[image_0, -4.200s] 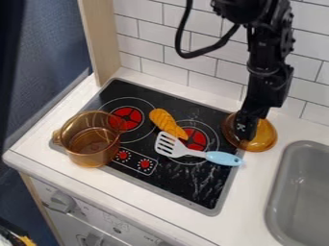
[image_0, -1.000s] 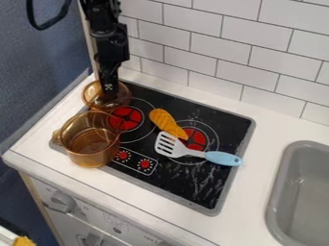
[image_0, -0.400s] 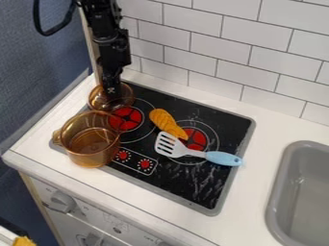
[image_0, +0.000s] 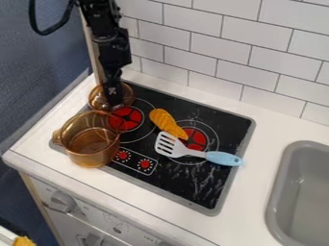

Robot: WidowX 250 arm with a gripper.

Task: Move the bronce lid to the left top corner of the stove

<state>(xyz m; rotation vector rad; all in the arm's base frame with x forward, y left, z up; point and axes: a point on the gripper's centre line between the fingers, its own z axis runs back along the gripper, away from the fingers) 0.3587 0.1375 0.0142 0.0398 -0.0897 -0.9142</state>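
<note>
Occupying the upper left of the frame, the round, see-through bronze-amber lid sits at the upper-left corner of the black flat-topped stove. The black two-finger gripper hangs down over it; whether it is closed or open there cannot be told. The lid is probably light, stiff and rather slippery, of thin plastic or glass; a central knob, if present, would offer the surest hold, the smooth dome a poorer one.

Containers: the see-through amber pot, left of centre, stands upright just below the lid, with no contents visible. The grey sink basin, lower right, is cut by the frame's edge.
</note>
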